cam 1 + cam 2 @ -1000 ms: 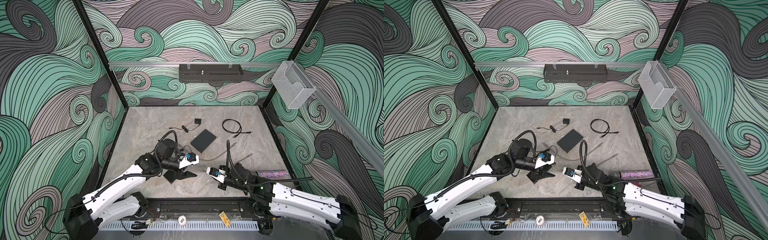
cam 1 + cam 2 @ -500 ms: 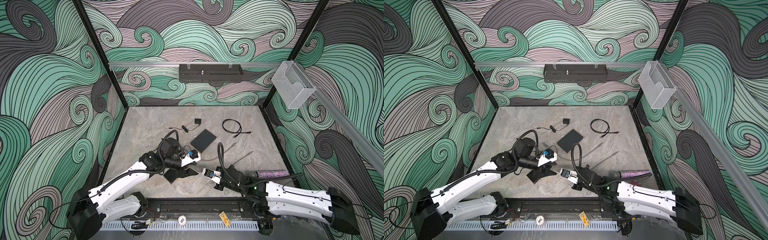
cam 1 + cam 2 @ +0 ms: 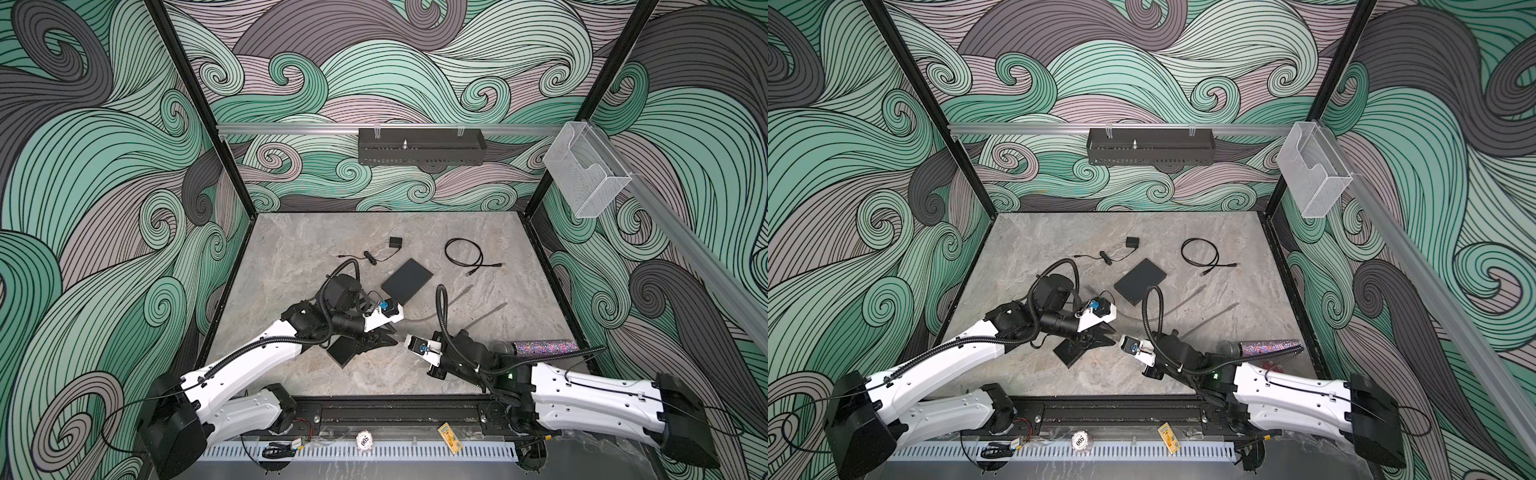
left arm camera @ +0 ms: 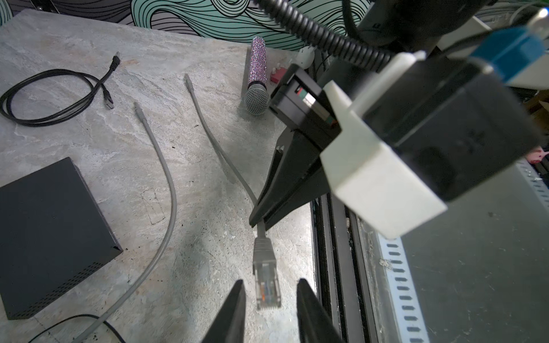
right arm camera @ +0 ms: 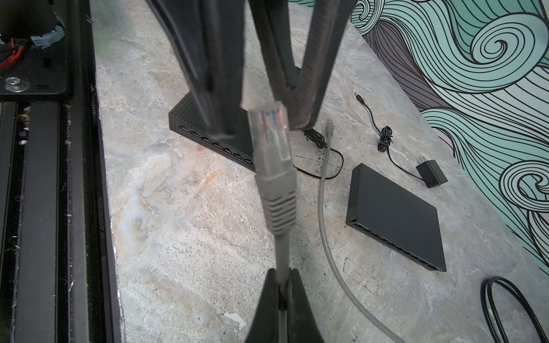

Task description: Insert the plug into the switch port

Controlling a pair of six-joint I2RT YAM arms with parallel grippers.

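The grey plug (image 4: 266,285) (image 5: 269,133) with its clear tip hangs above the table between the open fingers of my left gripper (image 4: 270,282) (image 3: 388,341), with a gap on each side. My right gripper (image 5: 282,271) (image 3: 405,341) is shut on the grey cable (image 5: 281,246) just behind the plug's boot. Under the left gripper lies a black switch (image 3: 341,353) (image 5: 190,118), its row of ports (image 5: 214,143) facing the table's front. A second black switch (image 3: 407,280) (image 5: 395,213) (image 4: 50,237) lies further back.
Another loose grey cable (image 4: 166,178) (image 5: 322,193) curves across the table. A glittery microphone (image 3: 540,347) (image 4: 257,74) lies at the right. A coiled black cable (image 3: 465,253) and a power adapter (image 3: 395,242) lie at the back. The black front rail (image 4: 332,237) runs close by.
My right gripper has kept the plug near the middle. My left gripper has moved to meet it, and its jaws have narrowed around the plug.
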